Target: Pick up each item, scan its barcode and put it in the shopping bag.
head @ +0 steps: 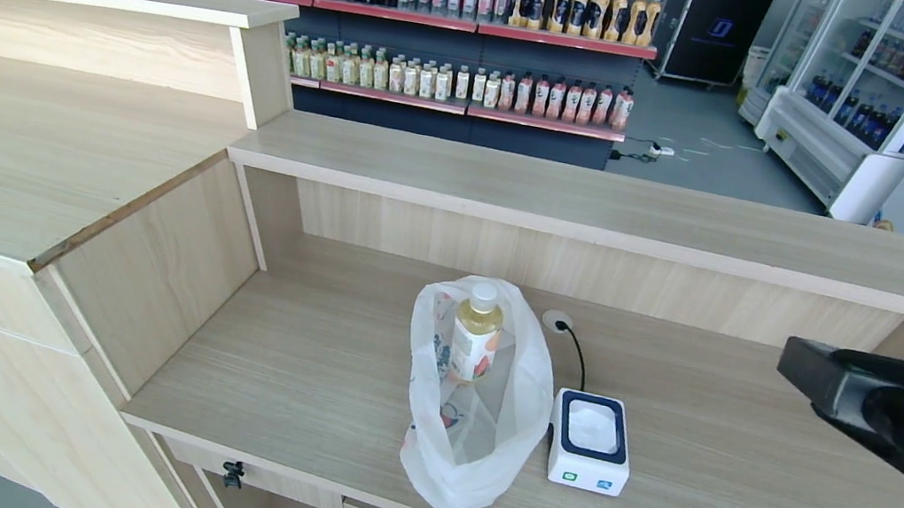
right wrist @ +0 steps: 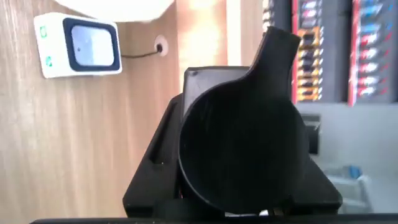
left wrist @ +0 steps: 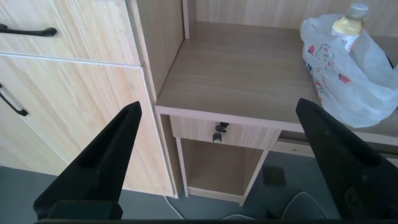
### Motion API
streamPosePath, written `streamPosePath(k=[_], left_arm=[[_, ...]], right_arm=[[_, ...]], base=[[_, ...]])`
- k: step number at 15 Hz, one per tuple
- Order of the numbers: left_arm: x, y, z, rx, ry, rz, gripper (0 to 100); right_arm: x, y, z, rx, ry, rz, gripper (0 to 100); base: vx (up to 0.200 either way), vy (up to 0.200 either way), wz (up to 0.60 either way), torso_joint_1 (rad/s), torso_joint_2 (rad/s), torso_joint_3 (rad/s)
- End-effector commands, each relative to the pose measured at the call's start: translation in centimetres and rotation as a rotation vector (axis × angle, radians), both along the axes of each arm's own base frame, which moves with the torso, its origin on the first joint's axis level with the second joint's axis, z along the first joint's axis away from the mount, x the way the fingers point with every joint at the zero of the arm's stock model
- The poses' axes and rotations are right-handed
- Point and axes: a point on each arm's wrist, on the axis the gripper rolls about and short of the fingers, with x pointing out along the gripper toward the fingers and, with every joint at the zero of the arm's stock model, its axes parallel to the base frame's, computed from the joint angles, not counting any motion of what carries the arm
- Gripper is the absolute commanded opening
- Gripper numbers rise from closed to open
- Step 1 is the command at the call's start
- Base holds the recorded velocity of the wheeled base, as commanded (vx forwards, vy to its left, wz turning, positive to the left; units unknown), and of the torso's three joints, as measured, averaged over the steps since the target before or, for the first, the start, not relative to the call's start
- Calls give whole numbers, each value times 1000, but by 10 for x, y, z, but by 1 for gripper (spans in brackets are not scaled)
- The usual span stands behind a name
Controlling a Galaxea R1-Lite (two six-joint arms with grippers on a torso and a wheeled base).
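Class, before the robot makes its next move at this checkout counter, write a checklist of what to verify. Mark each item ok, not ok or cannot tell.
1. The bottle is inside the shopping bag, cap up: ok.
2. The bag's mouth is open at the top: ok.
3. The scanner sits beside the bag on the counter, its window uncovered: ok.
4. The left claw is open and holds nothing, low beside the counter's front: ok.
5. The right claw, above the counter's right end, is open or shut: cannot tell.
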Motion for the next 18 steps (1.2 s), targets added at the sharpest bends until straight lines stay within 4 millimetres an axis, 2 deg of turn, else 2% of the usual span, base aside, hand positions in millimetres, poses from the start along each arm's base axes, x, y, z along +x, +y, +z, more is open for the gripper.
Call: streamPosePath(k=[1, 4, 8, 9, 10, 12, 15, 17, 18], left_arm=[[0, 0, 0, 0, -1, 0, 100], [0, 0, 0, 0, -1, 0, 100], [0, 0, 0, 0, -1, 0, 100], [0, 0, 0, 0, -1, 0, 100], [0, 0, 0, 0, -1, 0, 100], [0, 0, 0, 0, -1, 0, 100], [0, 0, 0, 0, -1, 0, 100], [0, 0, 0, 0, -1, 0, 100], [0, 0, 0, 0, -1, 0, 100]], right_arm=[[-6, -32, 0, 113, 116, -246, 0], [-13, -48, -9, 219, 286, -370, 0], [-10, -45, -11, 417, 389, -416, 0], [-3, -39, -10, 509, 423, -412, 0], [6, -29, -6, 678, 514, -390, 0], [31, -12, 3, 937, 678, -396, 0], [73, -10, -1, 1272, 839, -519, 0], [89, -10, -6, 1429, 933, -602, 0], [98, -11, -14, 1502, 995, -666, 0]], base=[[0, 0, 0, 0, 0, 0], [0, 0, 0, 0, 0, 0], [0, 0, 600, 2, 5, 4], [0, 0, 600, 2, 2, -2], [0, 0, 600, 12, 2, 2], [0, 0, 0, 0, 0, 0], [0, 0, 0, 0, 0, 0], [0, 0, 0, 0, 0, 0], [0, 0, 0, 0, 0, 0]])
